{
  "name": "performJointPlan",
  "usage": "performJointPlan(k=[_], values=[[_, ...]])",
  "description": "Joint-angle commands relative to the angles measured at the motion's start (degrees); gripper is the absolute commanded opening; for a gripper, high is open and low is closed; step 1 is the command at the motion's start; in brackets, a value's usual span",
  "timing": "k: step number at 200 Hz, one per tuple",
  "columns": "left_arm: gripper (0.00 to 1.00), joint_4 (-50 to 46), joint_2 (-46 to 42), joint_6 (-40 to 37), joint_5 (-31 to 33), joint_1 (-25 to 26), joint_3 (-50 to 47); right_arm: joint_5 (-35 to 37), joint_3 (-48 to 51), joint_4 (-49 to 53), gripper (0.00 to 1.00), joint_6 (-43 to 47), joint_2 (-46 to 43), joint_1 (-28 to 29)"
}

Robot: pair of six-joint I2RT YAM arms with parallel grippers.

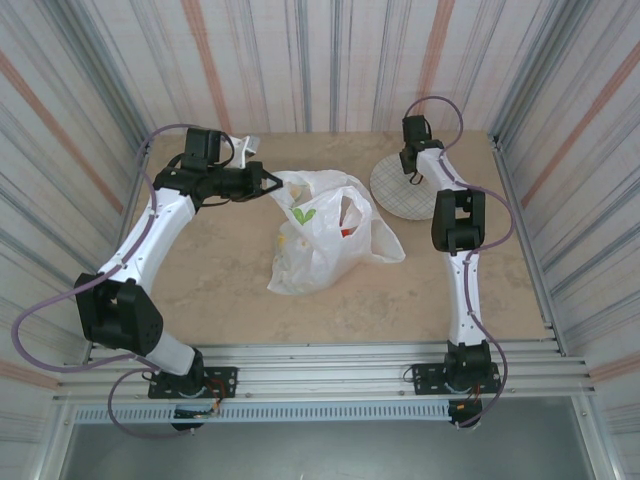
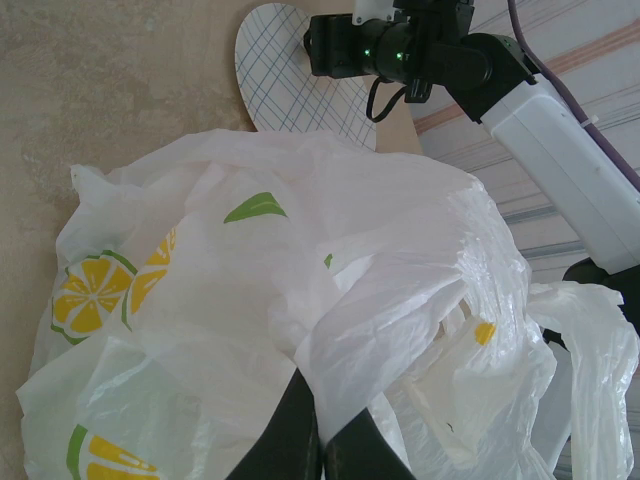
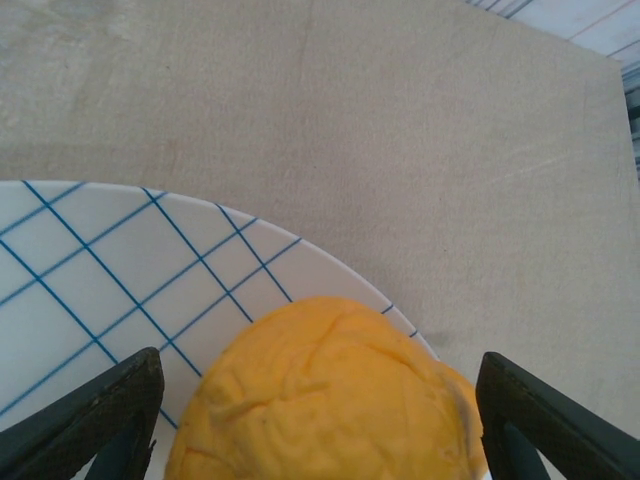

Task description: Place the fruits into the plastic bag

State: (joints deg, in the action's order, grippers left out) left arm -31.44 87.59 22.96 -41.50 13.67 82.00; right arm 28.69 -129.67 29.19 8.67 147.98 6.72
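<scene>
While the left gripper [image 1: 268,182] pinches shut on a fold of the thin white lemon-printed plastic bag [image 1: 315,235] at mid-tabletop, the right gripper [image 1: 410,172] hangs over the round blue-checked plate [image 1: 395,200] near the far right corner, jaws wide, straddling a wrinkled orange fruit [image 3: 330,390] without gripping it. Red and orange shapes [image 1: 347,232] inside the bag suggest most fruit is packed. The wrist cameras supply what the overhead leaves vague: the pinch and the gaps beside the orange.

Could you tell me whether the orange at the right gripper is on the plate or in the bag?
On the plate: the orange sits on its blue-checked surface, near the rim.
</scene>
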Motion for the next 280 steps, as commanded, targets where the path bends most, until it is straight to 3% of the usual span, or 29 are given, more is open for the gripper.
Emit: performJointPlan(k=[1,73,128,153,176,212,280], values=[[0.0,-0.7,0.5,-0.7,-0.4,0.3,0.4,0.9,-2.0,1.9,0.76,1.5,0.7,-0.4],[0.0,-0.9,0.1,-0.8,-0.4,0.3,0.4,-1.5,1.4,4.1,0.6,-1.3,-4.3,-0.4],[0.0,-0.9,-0.2,-0.6,-0.8,0.3,0.5,-8.6,12.4,5.0,0.55,-9.1,-17.5,0.7],[0.0,-0.8,-0.2,-0.5,-1.0,0.4,0.5,-13.2,21.5,5.3,0.54,-14.1,-27.9,2.3],[0.0,-0.8,0.0,-0.7,-1.2,1.1,0.4,-17.9,36.9,2.5,0.54,-18.7,-41.6,4.9],[0.0,-0.7,0.3,-1.3,-1.6,2.5,0.6,-31.7,56.3,-1.2,0.54,-27.3,-63.9,6.5],[0.0,-0.6,0.3,-2.4,-1.9,3.2,0.5,-43.5,70.4,9.0,0.53,-34.9,-93.9,8.7]])
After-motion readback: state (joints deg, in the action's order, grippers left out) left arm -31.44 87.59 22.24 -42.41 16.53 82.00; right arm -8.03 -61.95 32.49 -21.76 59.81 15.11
